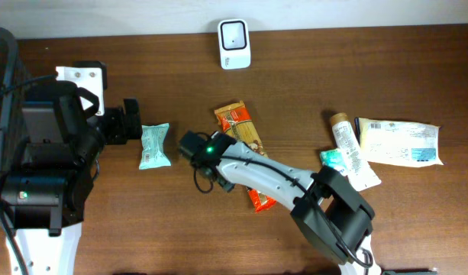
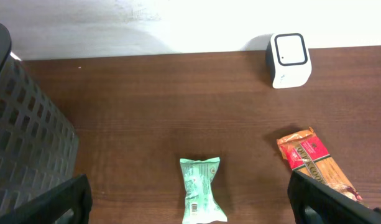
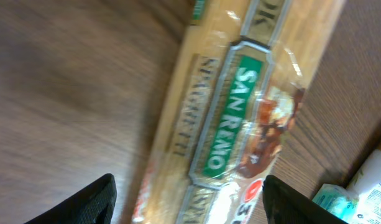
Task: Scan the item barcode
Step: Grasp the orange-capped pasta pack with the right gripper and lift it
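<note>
We see a green packet (image 1: 154, 146) lying flat on the brown surface (image 1: 142, 61), left of centre and clear of everything else. Far right we've got a tube (image 1: 348, 145) with its tan cap toward the back wall. A white pouch (image 1: 398, 142) lies against its right side, and a small teal packet (image 1: 333, 159) against its left. Black mesh crate (image 2: 28, 143) at the left edge.

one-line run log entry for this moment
left claw: open, high above the table | right claw: open over spaghetti pack | scanner: apart from both items
</note>
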Action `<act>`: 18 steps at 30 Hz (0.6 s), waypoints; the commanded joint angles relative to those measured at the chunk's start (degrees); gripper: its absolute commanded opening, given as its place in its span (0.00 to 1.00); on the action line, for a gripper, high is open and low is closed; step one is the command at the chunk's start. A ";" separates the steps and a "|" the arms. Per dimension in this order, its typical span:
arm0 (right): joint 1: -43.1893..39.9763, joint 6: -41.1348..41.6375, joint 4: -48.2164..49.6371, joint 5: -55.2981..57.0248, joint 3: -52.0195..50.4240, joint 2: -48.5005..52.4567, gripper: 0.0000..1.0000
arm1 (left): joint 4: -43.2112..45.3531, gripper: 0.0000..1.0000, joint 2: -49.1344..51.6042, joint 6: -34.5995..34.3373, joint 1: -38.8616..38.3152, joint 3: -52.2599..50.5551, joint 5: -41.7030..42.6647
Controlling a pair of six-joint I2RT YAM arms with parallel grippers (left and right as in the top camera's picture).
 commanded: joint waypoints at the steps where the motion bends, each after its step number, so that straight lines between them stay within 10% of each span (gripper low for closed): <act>1: -0.57 0.39 0.07 -1.53 0.55 0.68 0.74 | 0.11 0.99 -0.35 0.68 0.11 0.31 -0.42; 10: -0.63 0.59 -0.13 0.66 -9.75 1.01 0.67 | 0.11 0.99 -0.33 0.68 0.11 0.31 -0.42; 14: -0.61 0.61 2.16 3.80 -12.70 0.96 0.06 | 0.11 0.99 -0.35 0.70 0.11 0.31 -0.42; 18: -0.63 0.59 -0.81 1.70 -5.95 0.55 0.04 | 0.11 0.99 -0.33 0.70 0.11 0.31 -0.42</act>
